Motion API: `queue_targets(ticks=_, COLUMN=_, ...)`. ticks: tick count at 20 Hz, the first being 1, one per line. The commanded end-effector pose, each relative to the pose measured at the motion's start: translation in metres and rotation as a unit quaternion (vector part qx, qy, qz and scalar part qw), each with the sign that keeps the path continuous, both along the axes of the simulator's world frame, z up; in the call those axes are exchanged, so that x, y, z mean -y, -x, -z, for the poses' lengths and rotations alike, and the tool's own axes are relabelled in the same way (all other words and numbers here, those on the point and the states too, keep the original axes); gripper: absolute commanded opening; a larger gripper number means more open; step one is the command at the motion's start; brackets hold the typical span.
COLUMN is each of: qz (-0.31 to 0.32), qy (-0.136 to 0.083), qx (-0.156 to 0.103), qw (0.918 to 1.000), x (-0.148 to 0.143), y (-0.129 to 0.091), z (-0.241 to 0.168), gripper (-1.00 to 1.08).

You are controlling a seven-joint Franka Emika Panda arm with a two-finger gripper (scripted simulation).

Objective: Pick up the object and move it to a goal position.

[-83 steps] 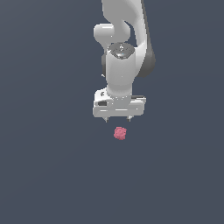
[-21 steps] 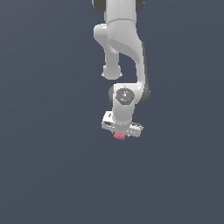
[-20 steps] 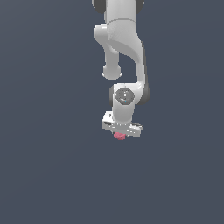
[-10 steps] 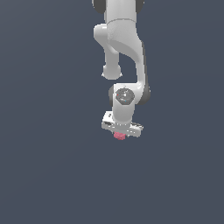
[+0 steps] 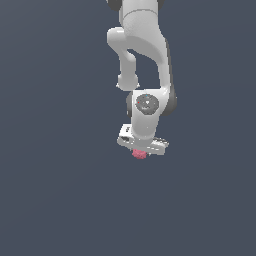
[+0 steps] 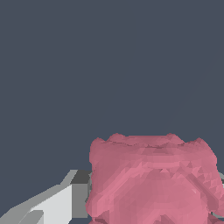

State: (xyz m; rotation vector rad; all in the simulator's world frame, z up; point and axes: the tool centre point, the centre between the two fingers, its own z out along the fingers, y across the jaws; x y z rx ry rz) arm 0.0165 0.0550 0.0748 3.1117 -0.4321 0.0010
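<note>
1 arm, 1 gripper (image 5: 140, 151), 1 pink blob (image 5: 139, 154) tucked at the gripper's underside.

Exterior view: 1 white arm (image 5: 144, 55) reaches down from the top edge over a plain dark grey ground (image 5: 55, 190); the blob shows only as a small pinkish-red lump poking out below the middle of the gripper body, fingers not resolvable here. Wrist view: the blob (image 6: 153, 181) fills the near field, lumpy and roughly cube-shaped, with 1 white-and-grey finger (image 6: 65, 203) pressed against its side; a sliver of a second finger (image 6: 221, 177) seems to peek past the opposite side, too little to be sure. Fingers drawn in close, about the blob's width apart, gripping it. Whether the blob rests on the ground or hangs clear, cannot tell.
</note>
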Motion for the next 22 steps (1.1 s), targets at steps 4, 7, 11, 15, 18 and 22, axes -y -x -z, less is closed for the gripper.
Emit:
queue_targets(ticks=4, qz=0.0, qy=0.0, qx=0.0, qw=1.0, x=-0.012, y=-0.013, z=-0.041, gripper=-1.0)
queue_targets(ticks=7, qz=0.0, qy=0.0, qx=0.0, qw=1.0, x=-0.019, y=-0.021, z=-0.064, gripper=-1.0)
queue_targets(ticks=11, qz=0.0, qy=0.0, qx=0.0, qw=1.0, x=-0.025, y=-0.029, z=-0.086, gripper=-1.0)
queue_targets(ticks=15, qz=0.0, qy=0.0, qx=0.0, qw=1.0, x=-0.03, y=-0.034, z=-0.099, gripper=-1.0)
queue_targets(ticks=18, qz=0.0, qy=0.0, qx=0.0, qw=1.0, x=-0.031, y=-0.037, z=-0.104, gripper=-1.0)
queue_targets(ticks=22, qz=0.0, qy=0.0, qx=0.0, qw=1.0, x=-0.031, y=-0.037, z=-0.103, gripper=-1.0)
